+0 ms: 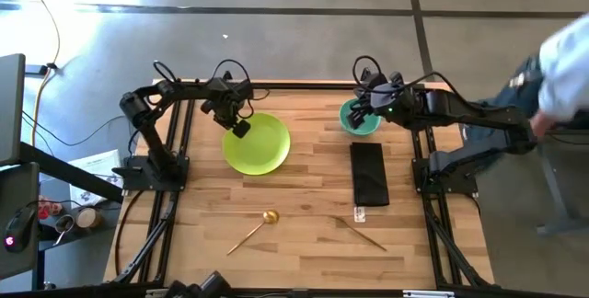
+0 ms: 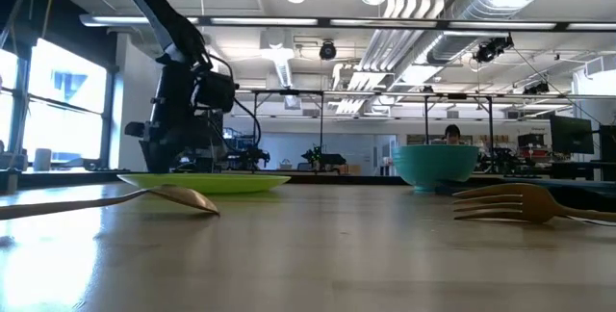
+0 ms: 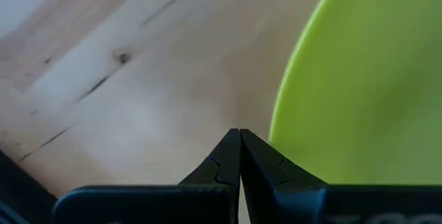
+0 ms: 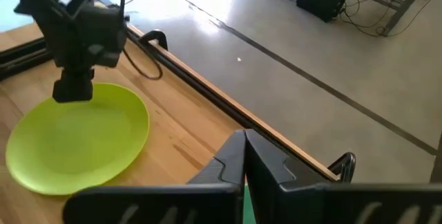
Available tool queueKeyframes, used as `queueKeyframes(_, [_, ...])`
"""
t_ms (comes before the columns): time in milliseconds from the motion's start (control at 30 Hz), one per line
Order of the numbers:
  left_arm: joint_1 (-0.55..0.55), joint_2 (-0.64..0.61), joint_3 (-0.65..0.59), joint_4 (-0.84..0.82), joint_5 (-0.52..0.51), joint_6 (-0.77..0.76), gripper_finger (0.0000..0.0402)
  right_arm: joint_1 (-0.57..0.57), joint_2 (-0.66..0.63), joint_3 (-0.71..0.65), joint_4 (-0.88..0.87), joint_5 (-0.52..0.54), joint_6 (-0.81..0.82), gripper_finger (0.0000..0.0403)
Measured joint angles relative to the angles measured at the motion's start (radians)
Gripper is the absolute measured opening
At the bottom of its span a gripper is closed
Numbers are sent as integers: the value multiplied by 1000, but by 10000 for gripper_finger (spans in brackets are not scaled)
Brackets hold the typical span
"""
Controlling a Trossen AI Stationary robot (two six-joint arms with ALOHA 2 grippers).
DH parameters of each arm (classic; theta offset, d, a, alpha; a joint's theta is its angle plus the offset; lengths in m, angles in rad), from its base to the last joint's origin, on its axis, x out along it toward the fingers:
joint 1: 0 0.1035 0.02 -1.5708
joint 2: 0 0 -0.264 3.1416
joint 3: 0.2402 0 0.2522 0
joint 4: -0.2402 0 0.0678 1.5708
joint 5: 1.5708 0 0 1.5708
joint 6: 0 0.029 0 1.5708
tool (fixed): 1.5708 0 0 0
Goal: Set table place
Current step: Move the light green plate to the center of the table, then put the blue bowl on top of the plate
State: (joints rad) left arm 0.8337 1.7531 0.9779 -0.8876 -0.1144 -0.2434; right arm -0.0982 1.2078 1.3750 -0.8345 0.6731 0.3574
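A lime-green plate [image 1: 258, 143] lies flat on the wooden table [image 1: 313, 197], toward its far left. My left gripper [image 1: 238, 127] is shut and stands low at the plate's far left rim; it also shows in the low view [image 2: 183, 153] and in its own wrist view [image 3: 239, 134]. A teal bowl [image 1: 361, 120] stands on the table at the far right [image 2: 435, 166]. My right gripper [image 4: 244, 135] is shut and hangs above the bowl, clear of it. My left gripper's shut fingertips point down from above, right beside the plate's rim [image 3: 280, 131], over bare wood. I cannot tell whether they touch the rim. The plate lies flat on the table.
A black rectangular mat [image 1: 369, 173] lies in front of the bowl. A gold spoon [image 1: 258, 227] and a gold fork [image 1: 361, 234] lie near the front edge. A person [image 1: 561, 68] stands beyond the table's right side. Bare wood lies between the plate and the mat.
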Motion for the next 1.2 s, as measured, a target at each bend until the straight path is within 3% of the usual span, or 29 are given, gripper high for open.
queueKeyframes(267, [-163,8,0,63,60,-102,0,0,-27,0,0,0,-23,0])
queueKeyframes(667, [-402,9,0,298,198,-332,0,0,-33,0,0,0,-25,0])
queueKeyframes(800, [-438,9,0,346,168,-365,0,0,-33,0,0,0,-25,0])
queueKeyframes(1000, [-434,-21,7,278,105,-371,0,-4,-40,0,-95,-1,5,0])
queueKeyframes(1100, [-435,-68,18,236,95,-371,0,-51,-47,0,-213,-62,37,0])
queueKeyframes(1200, [-436,-123,35,223,106,-371,1,-136,-45,0,-317,-187,46,0])
